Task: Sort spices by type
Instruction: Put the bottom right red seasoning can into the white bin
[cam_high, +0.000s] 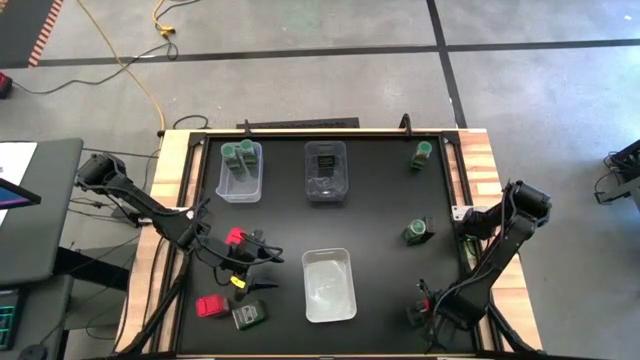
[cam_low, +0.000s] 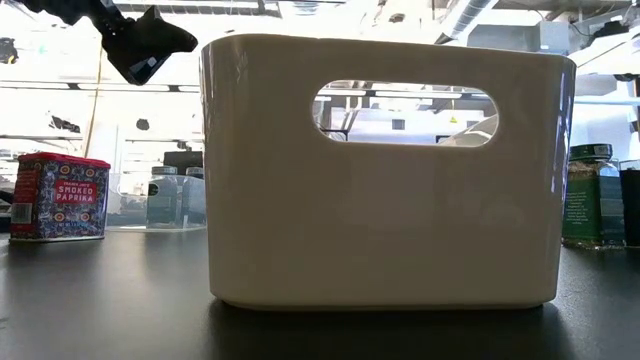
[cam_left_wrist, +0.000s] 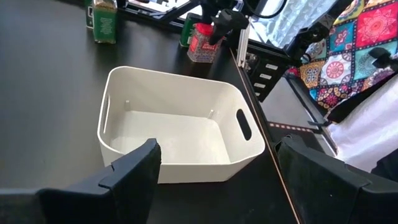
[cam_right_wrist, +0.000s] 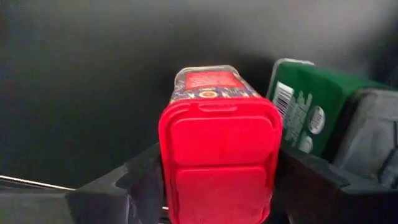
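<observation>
A red spice tin stands upright on the black table near its front right corner, with a dark green box beside it. My right gripper points straight down over the tin, open, with one finger on each side of the red lid. I cannot tell whether the fingers touch it. In the left wrist view the right gripper sits at the top of the tin. My left gripper hangs open and empty above the table, left of the white bin. A red tin and a dark box sit at the front left.
At the far side, one clear bin holds green-lidded jars and another clear bin holds a dark box. Two green-lidded jars stand loose on the right half. A raised black frame borders the table.
</observation>
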